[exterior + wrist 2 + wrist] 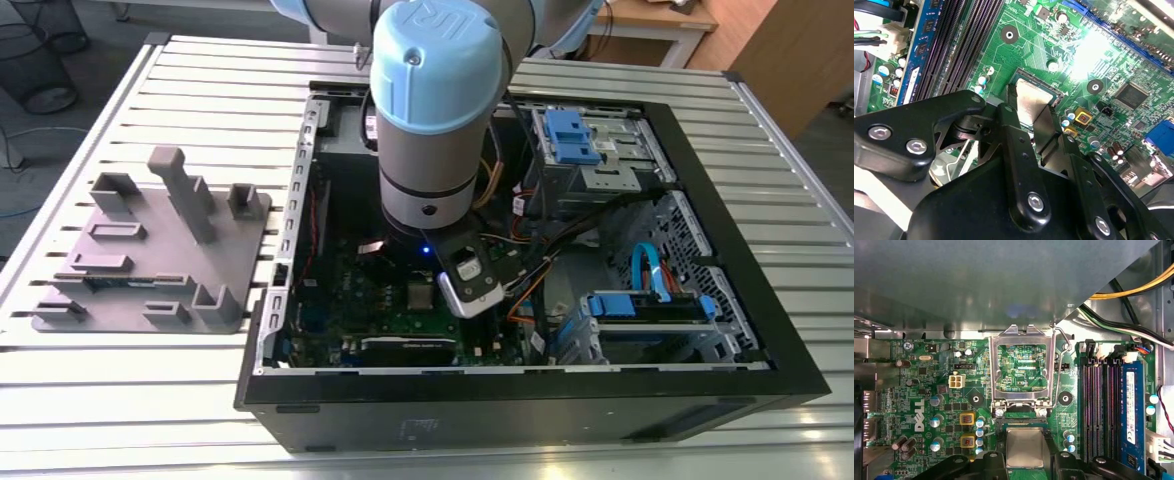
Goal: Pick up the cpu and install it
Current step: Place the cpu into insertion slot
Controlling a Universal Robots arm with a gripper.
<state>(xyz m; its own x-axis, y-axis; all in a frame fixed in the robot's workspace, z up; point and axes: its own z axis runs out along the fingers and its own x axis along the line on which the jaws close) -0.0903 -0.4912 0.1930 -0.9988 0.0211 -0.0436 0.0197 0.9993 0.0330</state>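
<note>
White lettering is printed on the green motherboard (919,385) beside the open socket frame (1023,371), and a raised mark stands on the arm's blue joint cap (441,45).

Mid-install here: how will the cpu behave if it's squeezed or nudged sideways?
The cpu looks flat and metal-topped, so probably stiff and unlikely to roll or tip. Its smooth, shiny top suggests it may slip easily. Thin and small against the motherboard, it is probably light.

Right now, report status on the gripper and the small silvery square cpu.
Gripper shut on small flat silvery square cpu, at socket on green motherboard. Metal socket frame hinged open. Nothing blocking.
</note>
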